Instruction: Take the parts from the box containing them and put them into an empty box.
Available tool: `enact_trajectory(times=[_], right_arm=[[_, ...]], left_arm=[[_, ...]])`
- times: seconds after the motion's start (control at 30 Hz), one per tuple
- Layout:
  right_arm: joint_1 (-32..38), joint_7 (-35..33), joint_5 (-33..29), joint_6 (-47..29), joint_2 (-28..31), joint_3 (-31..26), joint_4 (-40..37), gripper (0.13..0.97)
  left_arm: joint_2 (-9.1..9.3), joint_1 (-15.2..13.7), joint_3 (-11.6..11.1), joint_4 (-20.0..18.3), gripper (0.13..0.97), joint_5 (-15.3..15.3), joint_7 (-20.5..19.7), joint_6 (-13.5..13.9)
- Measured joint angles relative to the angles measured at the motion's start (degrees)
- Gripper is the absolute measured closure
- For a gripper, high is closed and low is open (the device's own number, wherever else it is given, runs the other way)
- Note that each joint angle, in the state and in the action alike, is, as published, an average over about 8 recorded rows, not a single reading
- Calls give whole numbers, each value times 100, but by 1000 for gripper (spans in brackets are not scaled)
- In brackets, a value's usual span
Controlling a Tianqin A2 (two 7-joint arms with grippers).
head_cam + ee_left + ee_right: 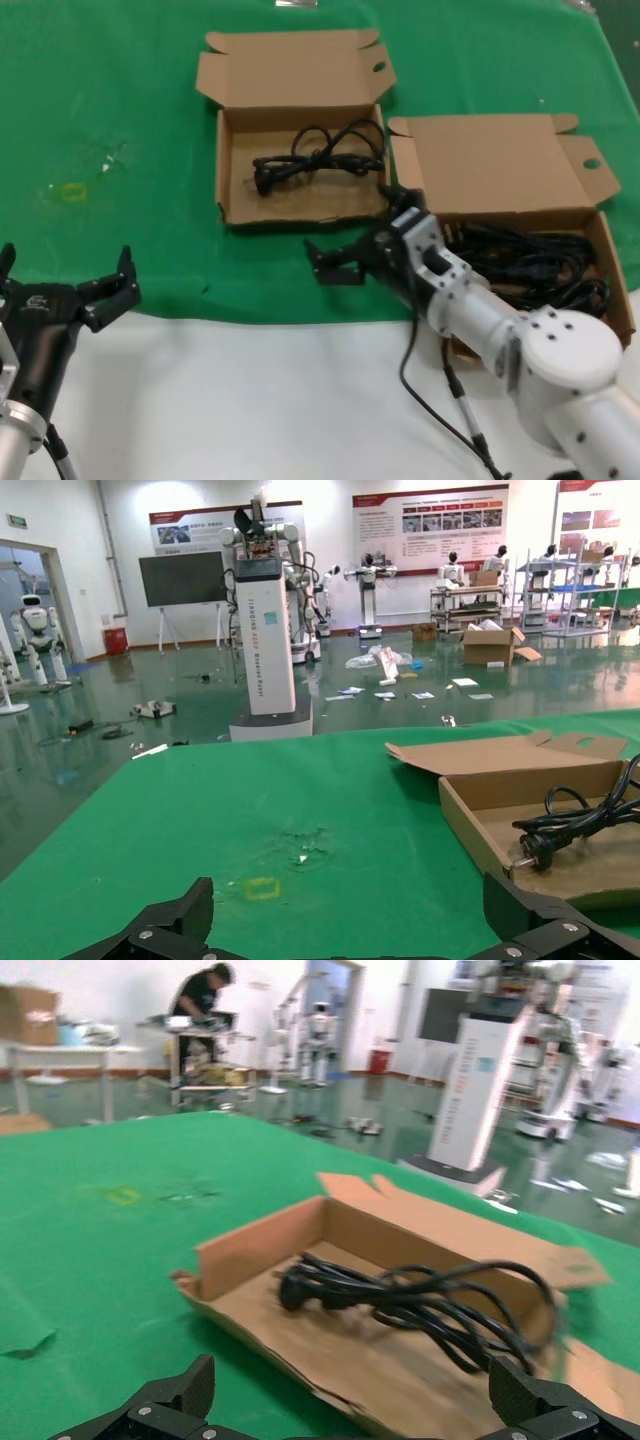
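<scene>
The box containing them (500,170) stands open at the right and holds several black cords (540,262). Its twin box (300,118) stands open farther back in the middle, with one coiled cord (320,155) inside. My right gripper (350,228) is open and empty just in front of that box's front wall. In the right wrist view the gripper (350,1385) faces the box (250,1250) and its cord (400,1295). My left gripper (68,262) is open and empty at the near left. The left wrist view shows it (345,900) over bare cloth.
Green cloth (120,120) covers the far part of the table, and a white surface (250,400) lies in front. A small yellow mark (70,190) is on the cloth at the left. The left wrist view shows the middle box (530,790) and its cord plug (540,840).
</scene>
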Motion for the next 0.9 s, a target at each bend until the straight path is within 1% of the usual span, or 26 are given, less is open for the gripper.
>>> enact_trajectory(times=[0.17,0.47,0.77,0.9], right_arm=[[-537,247,-66,212,115,413,561,129],[-1497,689,-185,592,321,1153,1563,129],[-2452,1129,-303,970,526,1888,2561,129],[-2734,1259,-337,1081,587,2105,2855,129]], left_arm=[[0,0,0,0,156,0,0,0],[0,0,0,0,132,-1,0,0],[0,0,0,0,132,-1,0,0],[0,0,0,0,132,-1,0,0]])
